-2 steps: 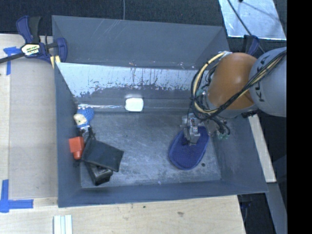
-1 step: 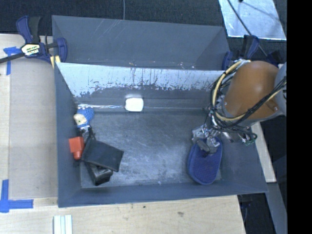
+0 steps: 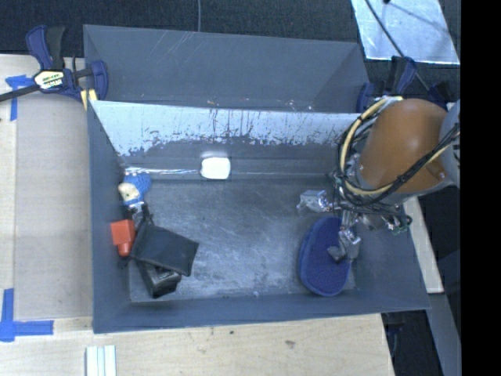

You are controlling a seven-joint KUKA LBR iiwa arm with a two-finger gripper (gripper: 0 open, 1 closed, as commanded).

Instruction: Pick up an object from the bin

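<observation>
My gripper (image 3: 345,246) hangs low at the bin's right side, directly over the upper right part of a dark blue oval pad (image 3: 316,266) that lies flat on the floor near the front right corner. The gripper's tip looks level with or touching the pad's surface; I cannot tell which.
At the left side lie a flat black pouch (image 3: 163,251), an orange-red block (image 3: 121,236) and a small blue and white figure (image 3: 133,190). A white oval lump (image 3: 215,168) rests against the back wall. The arm's orange dome and cables stand above the right wall.
</observation>
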